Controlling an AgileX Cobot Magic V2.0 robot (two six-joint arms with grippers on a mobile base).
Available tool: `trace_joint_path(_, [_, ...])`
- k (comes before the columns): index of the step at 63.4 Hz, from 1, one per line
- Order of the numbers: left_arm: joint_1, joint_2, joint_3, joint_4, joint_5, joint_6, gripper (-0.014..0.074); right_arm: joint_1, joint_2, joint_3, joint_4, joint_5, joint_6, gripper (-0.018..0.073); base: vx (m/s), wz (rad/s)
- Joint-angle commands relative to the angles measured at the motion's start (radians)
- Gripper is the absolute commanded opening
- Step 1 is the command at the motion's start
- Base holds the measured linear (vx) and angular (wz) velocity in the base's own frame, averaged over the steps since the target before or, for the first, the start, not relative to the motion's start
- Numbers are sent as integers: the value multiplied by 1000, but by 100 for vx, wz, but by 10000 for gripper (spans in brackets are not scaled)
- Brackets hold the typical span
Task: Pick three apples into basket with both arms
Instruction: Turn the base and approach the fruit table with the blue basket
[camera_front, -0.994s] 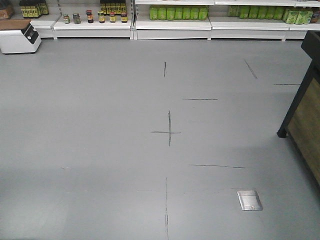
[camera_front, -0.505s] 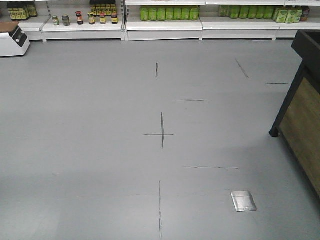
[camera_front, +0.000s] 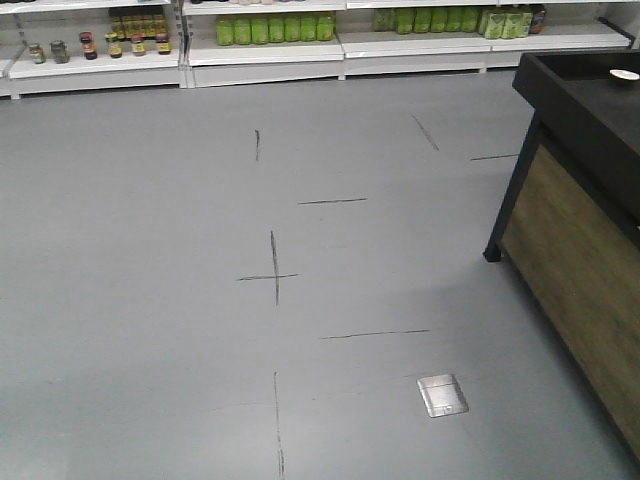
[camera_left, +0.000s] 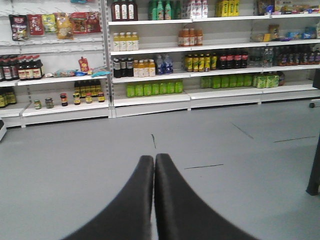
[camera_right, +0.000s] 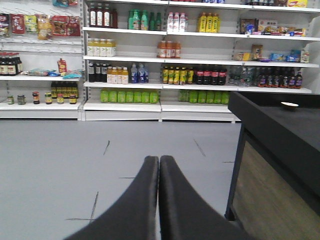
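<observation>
Zero apples in view, and the basket is likewise unseen from any camera. Left gripper (camera_left: 154, 159): jaws pressed together, holding nothing. Right gripper (camera_right: 159, 160): same, closed and empty. Grey floor (camera_front: 150, 250) bears black marks and a metal plate (camera_front: 442, 394). Stocked shelves (camera_front: 265, 50) line its far edge; black counter (camera_front: 590, 110) at its right edge. Task judged unstarted: all three picks remain.

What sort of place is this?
Most likely a supermarket or mock shop: white shelves stocked with rows of drink bottles, snack packets hanging on the wall, and a black-topped wooden display counter.
</observation>
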Motion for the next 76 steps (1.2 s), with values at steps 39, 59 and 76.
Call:
trace_joint_path(39, [-1, -2, 19, 0, -69, -12, -6, -4, 1, 13, -9, -72, -1, -9, 10, -39])
trace_joint_path(59, [-1, -2, 19, 0, -69, -12, -6, -4, 1, 13, -9, -72, -1, -9, 12, -47])
trace_joint_path(76, [-1, -2, 19, 0, -69, -12, -6, -4, 1, 13, -9, -73, -1, -9, 14, -55])
